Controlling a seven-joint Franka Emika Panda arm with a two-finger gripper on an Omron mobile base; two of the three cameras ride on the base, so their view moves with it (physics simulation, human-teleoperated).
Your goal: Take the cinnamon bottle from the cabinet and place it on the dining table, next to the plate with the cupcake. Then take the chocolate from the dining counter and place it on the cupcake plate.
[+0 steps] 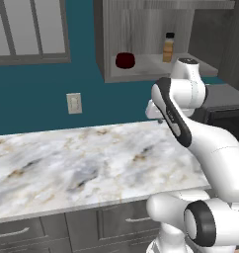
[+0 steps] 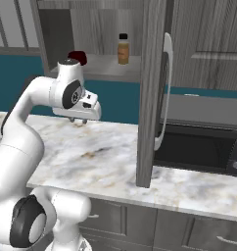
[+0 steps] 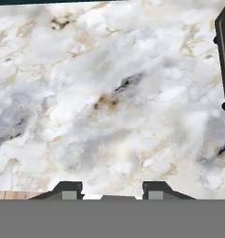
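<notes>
Hanging over bare counter (image 1: 67,158), gripper (image 2: 79,120) pointing down at marble, nothing between fingertips (image 3: 68,190); jaws wide apart, empty. Reading as step one not yet begun: bottle untouched on shelf.

Scanning left to right in left base view: wall outlet (image 1: 74,103) on teal wall, then red bowl (image 1: 125,60) on lower shelf of cabinet (image 1: 111,29), then cinnamon bottle (image 1: 168,48) further right on same shelf, well apart from bowl. Bottle upright, long axis vertical, black cap on top. Nothing inside bowl as far as can be told.

Key relation: bottle lies up and beyond gripper, higher than wrist, a bit to the right in left base view. Same story in right base view: bowl (image 2: 78,57) peeking behind arm, bottle (image 2: 123,49) up and right of gripper, standing near shelf front edge. Open cabinet door (image 2: 154,93) edge-on just right of bottle, microwave (image 2: 199,147) beyond it on counter.

Judging next move: lift hand, tilt fwd so fingers point into shelf, keep jaws open, approach bottle side-on approx at label band. Risks: door edge close on right side of approach; tipping tall narrow bottle if touched high.

Plate, cupcake, chocolate nowhere on this stretch of counter, so probably elsewhere; base drive likely needed later.
</notes>
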